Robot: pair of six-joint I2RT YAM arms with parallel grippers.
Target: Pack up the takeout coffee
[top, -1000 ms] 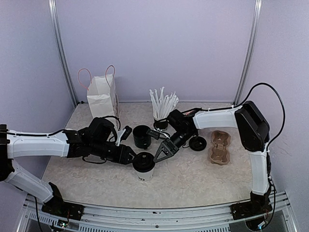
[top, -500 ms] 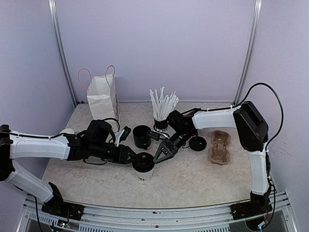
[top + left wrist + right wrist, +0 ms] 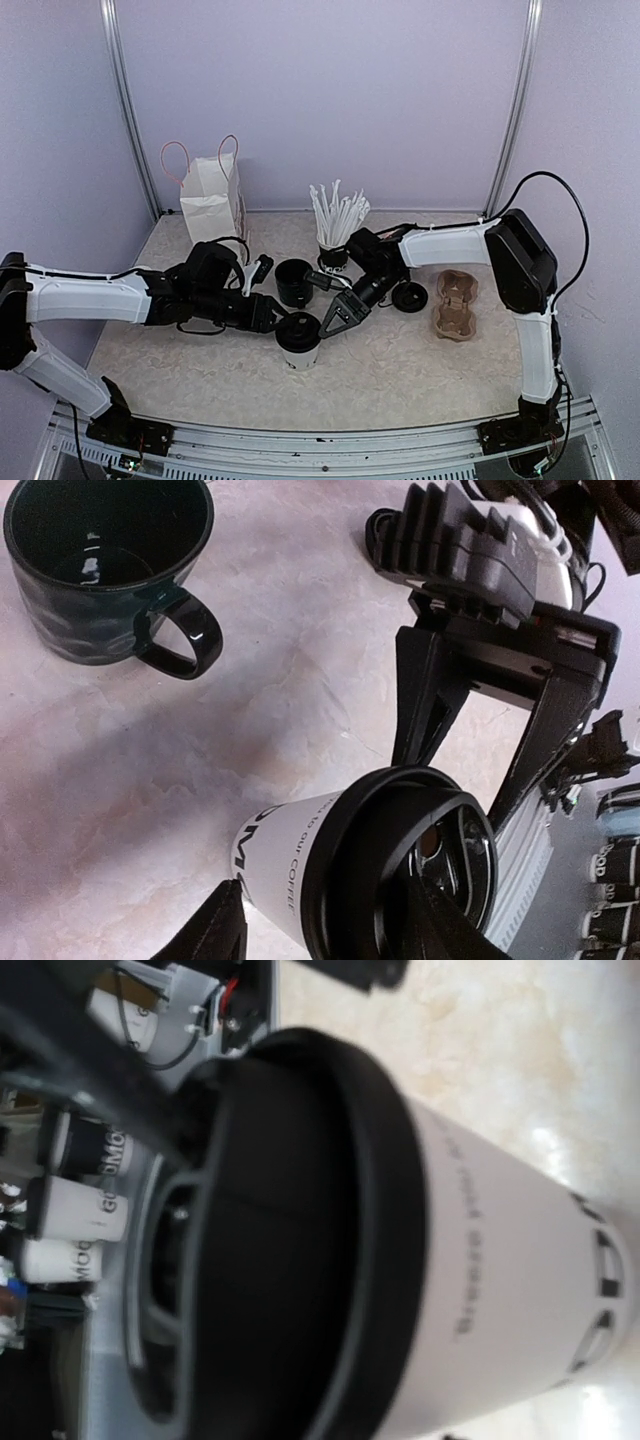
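Right gripper (image 3: 329,325), jaws spread wide and holding nothing, sets its tips at the far rim of the lid (image 3: 400,865) on a cup (image 3: 297,358) near the front middle of the counter (image 3: 400,370). Left gripper (image 3: 272,318) reaches in from the other side, jaws apart up at the lid, one finger on its top; whether they clamp it cannot be told from the wrist view. The lid looks seated, though a raised edge cannot be ruled out.

The step in hand appears to be closing the cup. Done well, it calls for the right arm to steady the cup without crushing it while the left presses evenly around the rim, since pressing on one side alone could tip the cup.

Just behind the cup stands a mug (image 3: 293,282), with straws (image 3: 338,215) beyond it. To the right lie a second lid (image 3: 410,297) and a carrier (image 3: 455,303); a bag (image 3: 212,200) stands at the back left. With the carrier bare, the packing looks far from done.
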